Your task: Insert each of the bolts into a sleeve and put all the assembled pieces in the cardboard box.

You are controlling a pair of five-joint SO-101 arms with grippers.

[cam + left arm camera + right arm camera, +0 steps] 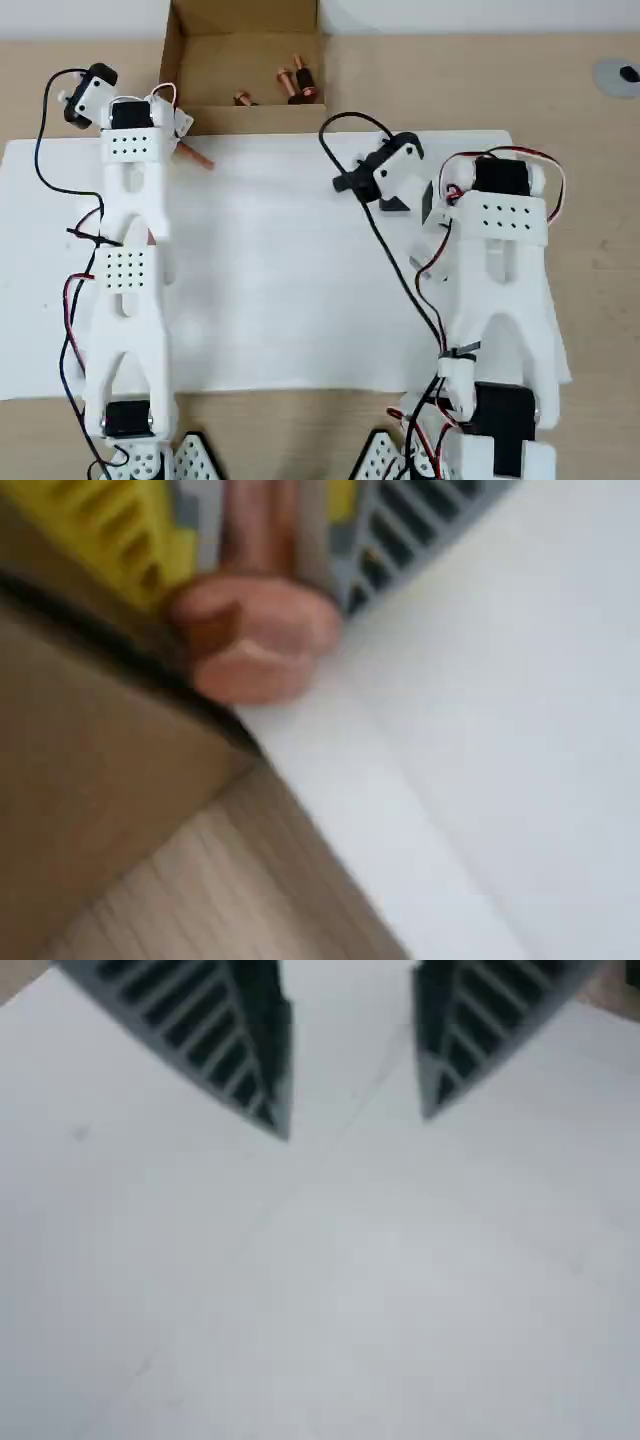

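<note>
High view, left to right: left arm (130,260) is stretching along the left side of the white sheet (280,280), with the left gripper (178,135) hanging at the sheet's far edge, just beside the front-left corner of the cardboard box (178,60). It is clamping a copper bolt (198,158), which is sticking out tilted from the fingers over the sheet's edge, outside the box. Left wrist view is agreeing: left gripper (265,530) is pinching the bolt's (260,630) shaft between a yellow finger (120,530) and a grey ribbed one. The head end is poking out close to the brown wall of the cardboard box (90,780), where wooden table (230,880) and sheet (500,730) are meeting. Cannot tell whether a sleeve is on it. Further right, the box is standing on the table beyond the sheet and holding several copper pieces (300,88) on its floor, near the front wall. Right arm (500,260) is lying over the right part of the sheet, with the right gripper (415,203) pointing toward the sheet's middle, well apart from box and bolt. Right wrist view: right gripper (350,1110) is hanging with jaws spread wide, and its fingers (230,1050) are gripping nothing, with white sheet (350,1310) showing between and below them. Grey disc (618,75) is lying on the wooden table (560,90) at the far right edge.
</note>
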